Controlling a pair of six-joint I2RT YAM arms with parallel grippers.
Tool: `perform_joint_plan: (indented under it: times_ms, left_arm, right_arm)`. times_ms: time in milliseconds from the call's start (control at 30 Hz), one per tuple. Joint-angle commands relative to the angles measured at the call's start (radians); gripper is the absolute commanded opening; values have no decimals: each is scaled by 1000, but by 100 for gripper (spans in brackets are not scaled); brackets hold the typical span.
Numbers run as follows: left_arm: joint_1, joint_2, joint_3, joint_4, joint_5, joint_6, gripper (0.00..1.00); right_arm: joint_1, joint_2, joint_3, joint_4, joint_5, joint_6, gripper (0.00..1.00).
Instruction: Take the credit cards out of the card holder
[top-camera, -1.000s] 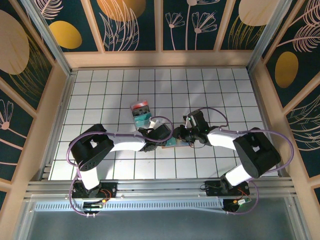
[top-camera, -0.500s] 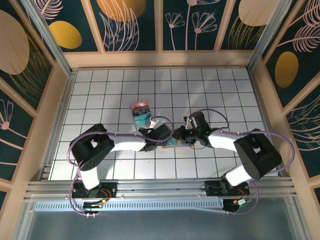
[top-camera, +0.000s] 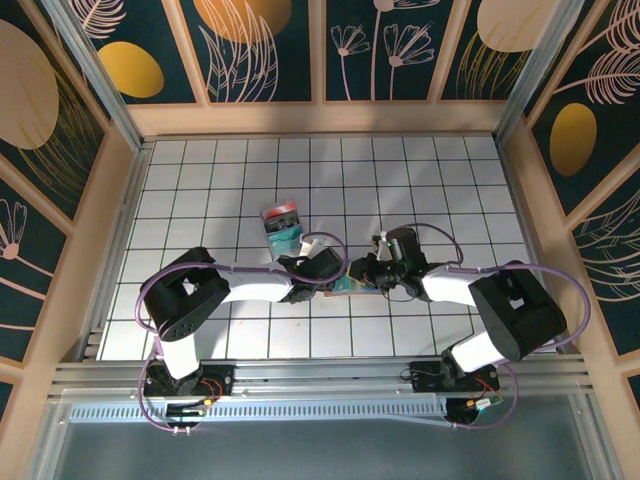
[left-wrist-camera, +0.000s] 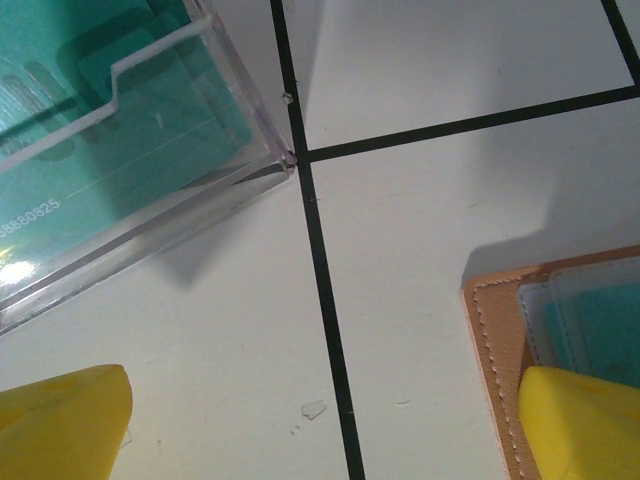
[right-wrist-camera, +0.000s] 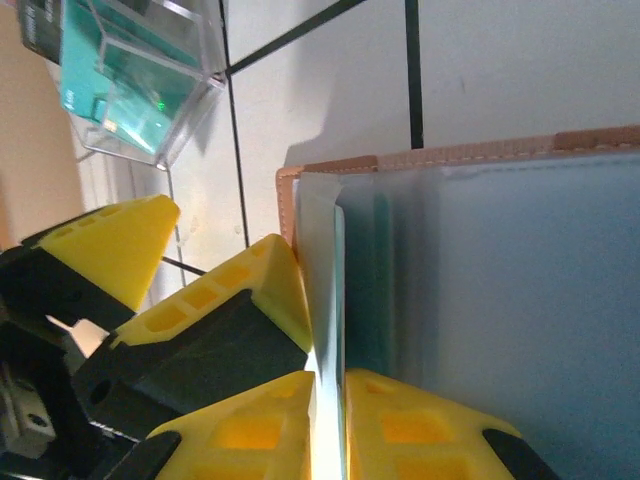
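Two yellow fingers (right-wrist-camera: 420, 425) pinch stitched, frosted card holder (right-wrist-camera: 500, 260).

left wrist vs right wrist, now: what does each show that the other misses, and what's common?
Left wrist adds: the left gripper open, one yellow finger over a corner of the flat blue-grey card holder with orange-tan stitched border, and a teal card in its clear pocket.
Right wrist adds: the right gripper shut on a thin pale sheet standing on edge at the holder; card or flap, I cannot tell.
Shared: the clear plastic box with teal contents, the holder's tan border, black-lined white tiles, the left gripper's yellow fingers.
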Motion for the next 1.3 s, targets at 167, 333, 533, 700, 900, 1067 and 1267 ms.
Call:
perform_joint_plan:
  times_ms: [167,333,533,700,900,1067,1267]
  left_arm:
    - [0,43,-3,-70,7,-3,99]
    - [0,45,-2,-72,8,-4,99]
    - [0,47,-1,-83,0,-4,99]
    - [0,47,1,-89,-4,-2,99]
    - [1,51,4,-92,-6,1,99]
    - [0,44,10,-80,1,5,99]
    - [0,69,22,-59,37,5,99]
  right_arm:
    - [-22,-36,-27,141,-93,51,10]
    - [-26,-34,-30,137,-91,52,6]
    - [-39,-52,-33,106,-85,39,3]
    - [-60,-87,-33,43,-63,10,3]
    - [-77,-118,-33,-22,-35,-21,0]
    - [-77,-128,-31,-66,0,-47,0]
    - [-72,-79,-63,76,-58,5,4]
